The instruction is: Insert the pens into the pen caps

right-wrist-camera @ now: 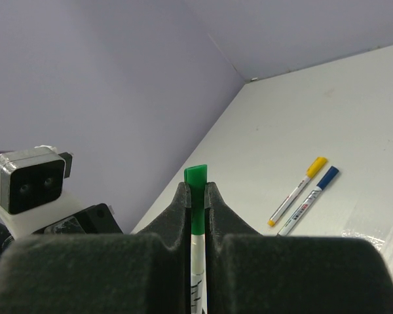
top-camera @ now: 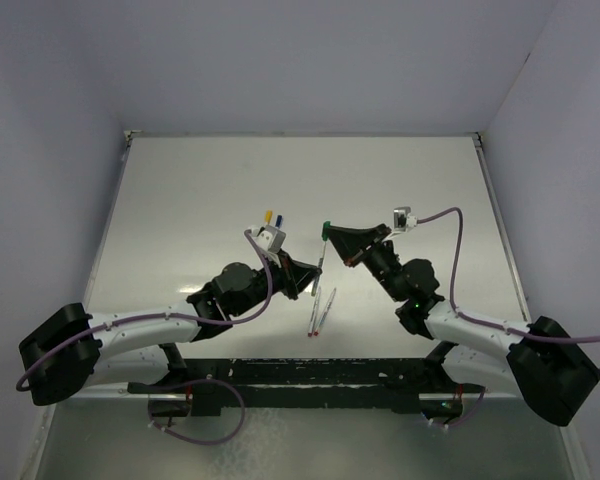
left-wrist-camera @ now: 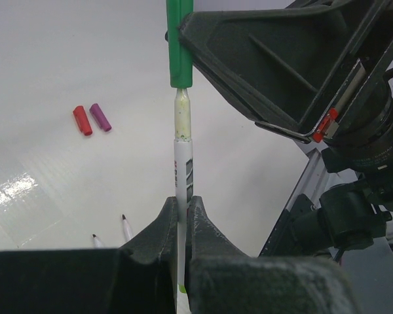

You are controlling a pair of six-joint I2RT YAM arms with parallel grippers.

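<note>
Both arms share one build: white tubular links between bulky matte-black joint housings. A purple cable (top-camera: 270, 280) trails along the left arm (top-camera: 130, 325), and another runs over the right arm (top-camera: 475, 328). The left gripper (left-wrist-camera: 183, 204) and right gripper (right-wrist-camera: 196, 191) are black and wedge-shaped, with triangular ribbing. A pale-grey camera box (right-wrist-camera: 27, 186) sits at the left wrist. A green light (top-camera: 417, 303) glows on the right arm, and a red clip (left-wrist-camera: 326, 124) shows beside its gripper.

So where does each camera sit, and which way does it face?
Top external: above and behind, looking down at the table; both arms show.
Left wrist: rides the left arm, looks along the left gripper holding a pen.
Right wrist: rides the right arm, looks past the right gripper clamping the green cap.
Shared: all three show that pen and cap.
</note>
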